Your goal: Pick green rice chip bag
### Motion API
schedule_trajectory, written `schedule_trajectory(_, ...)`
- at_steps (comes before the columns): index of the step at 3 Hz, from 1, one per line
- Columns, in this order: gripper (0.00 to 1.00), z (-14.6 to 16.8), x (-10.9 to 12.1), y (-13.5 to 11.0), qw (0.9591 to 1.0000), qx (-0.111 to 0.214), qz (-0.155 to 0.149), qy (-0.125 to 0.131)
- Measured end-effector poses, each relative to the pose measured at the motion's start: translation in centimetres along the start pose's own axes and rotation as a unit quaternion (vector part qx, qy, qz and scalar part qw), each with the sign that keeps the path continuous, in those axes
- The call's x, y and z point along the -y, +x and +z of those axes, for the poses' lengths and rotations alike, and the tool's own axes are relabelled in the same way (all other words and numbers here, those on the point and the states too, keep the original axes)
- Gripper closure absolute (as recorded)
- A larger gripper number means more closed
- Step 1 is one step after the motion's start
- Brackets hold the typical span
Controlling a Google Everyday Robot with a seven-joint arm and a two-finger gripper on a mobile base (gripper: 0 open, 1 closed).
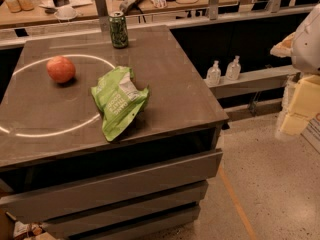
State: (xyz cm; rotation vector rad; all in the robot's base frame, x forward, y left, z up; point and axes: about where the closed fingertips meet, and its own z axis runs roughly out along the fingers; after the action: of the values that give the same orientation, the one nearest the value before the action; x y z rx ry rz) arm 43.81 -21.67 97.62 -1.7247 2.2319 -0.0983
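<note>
The green rice chip bag [118, 100] is a crumpled light-green foil bag with a white label patch. It lies flat near the front middle of the dark grey table [165, 69], its lower end close to the front edge. My gripper [296, 109] is at the far right of the view, off the table's right side and well apart from the bag. It holds nothing that I can see.
A red apple [61, 69] sits left of the bag. A dark green drink can [118, 29] stands at the table's back edge. Two small bottles [223, 71] stand on a low ledge to the right. A cluttered wooden counter [100, 4] runs behind.
</note>
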Motion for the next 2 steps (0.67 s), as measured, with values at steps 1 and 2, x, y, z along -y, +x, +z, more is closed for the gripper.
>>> schedule_trajectory(1,0.0,0.0,0.0,0.0,1.0,0.0,0.0,0.0)
schedule_trajectory(2,0.0,0.09,-0.33,-0.94,0.9994,0.033,-0.004,0.0)
